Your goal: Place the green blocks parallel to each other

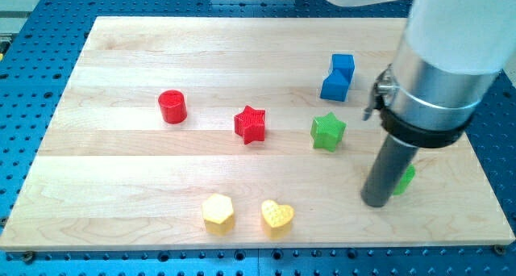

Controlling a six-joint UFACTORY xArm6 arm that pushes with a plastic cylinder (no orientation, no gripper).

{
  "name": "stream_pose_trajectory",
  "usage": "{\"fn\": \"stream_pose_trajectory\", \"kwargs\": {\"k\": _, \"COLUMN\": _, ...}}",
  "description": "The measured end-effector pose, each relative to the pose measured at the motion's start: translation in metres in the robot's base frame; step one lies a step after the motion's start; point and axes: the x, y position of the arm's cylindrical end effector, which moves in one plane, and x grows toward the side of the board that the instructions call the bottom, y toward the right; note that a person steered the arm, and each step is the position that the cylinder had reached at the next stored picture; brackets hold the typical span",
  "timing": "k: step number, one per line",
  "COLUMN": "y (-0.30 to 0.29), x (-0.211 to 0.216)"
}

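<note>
A green star block (328, 131) lies right of the board's middle. A second green block (405, 180) lies near the view's lower right, mostly hidden behind my rod, so its shape cannot be made out. My tip (375, 202) rests on the board just left of and touching or nearly touching that hidden green block, below and to the right of the green star.
A blue block (339, 77) lies above the green star. A red star (251, 124) and a red cylinder (172, 106) lie to the left. A yellow hexagon (218, 213) and a yellow heart (277, 216) lie near the wooden board's (121, 171) bottom edge.
</note>
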Motion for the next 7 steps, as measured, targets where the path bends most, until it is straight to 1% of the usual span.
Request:
{"fn": "stream_pose_trajectory", "kwargs": {"k": 1, "y": 0.035, "x": -0.008}}
{"fn": "stream_pose_trajectory", "kwargs": {"k": 3, "y": 0.054, "x": 0.003}}
{"fn": "stream_pose_trajectory", "kwargs": {"k": 4, "y": 0.049, "x": -0.034}}
{"fn": "stream_pose_trajectory", "kwargs": {"k": 5, "y": 0.049, "x": -0.039}}
{"fn": "stream_pose_trajectory", "kwargs": {"k": 6, "y": 0.083, "x": -0.030}}
{"fn": "stream_pose_trajectory", "kwargs": {"k": 7, "y": 0.157, "x": -0.081}}
